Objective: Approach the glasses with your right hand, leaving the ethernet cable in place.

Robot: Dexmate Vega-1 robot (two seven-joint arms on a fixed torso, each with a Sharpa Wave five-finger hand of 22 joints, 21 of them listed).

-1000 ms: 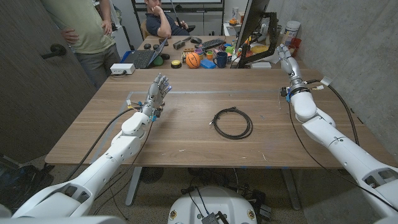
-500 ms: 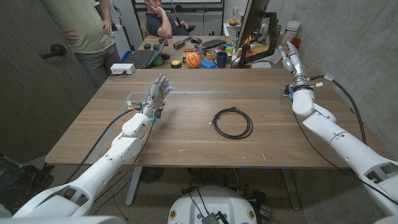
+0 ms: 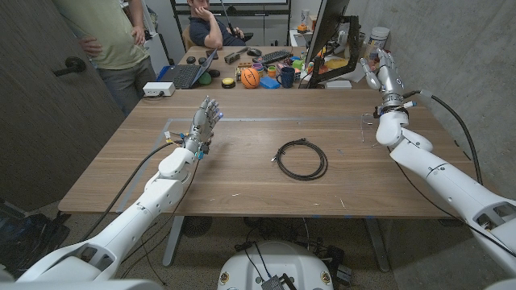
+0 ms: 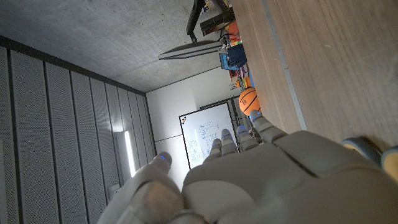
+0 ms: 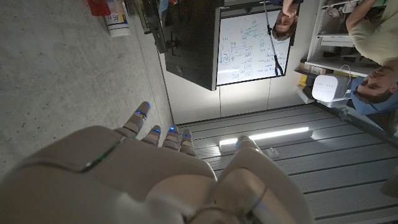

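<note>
A black ethernet cable [image 3: 300, 158] lies coiled on the wooden table [image 3: 242, 173], right of its middle. Clear-framed glasses [image 3: 366, 127] lie faintly visible near the table's right edge, just beside my right wrist. My right hand [image 3: 379, 71] is raised above the far right corner, fingers pointing up and apart, holding nothing; it stands beyond and above the glasses. In the right wrist view the right hand [image 5: 155, 177] has the concrete wall on one side. My left hand [image 3: 207, 117] stands upright over the left half of the table, fingers spread and empty, and the left wrist view shows its palm side.
A monitor [image 3: 326, 32], a basketball [image 3: 251, 77], a laptop [image 3: 187, 74] and small clutter crowd the far desk. A white box [image 3: 159, 89] sits at the far left corner. Two people [image 3: 105, 36] are behind the table. A concrete wall [image 3: 451, 56] runs close on the right.
My right arm has turned its hand, which has otherwise moved only a little. The left arm, the cable and the glasses stayed put.
</note>
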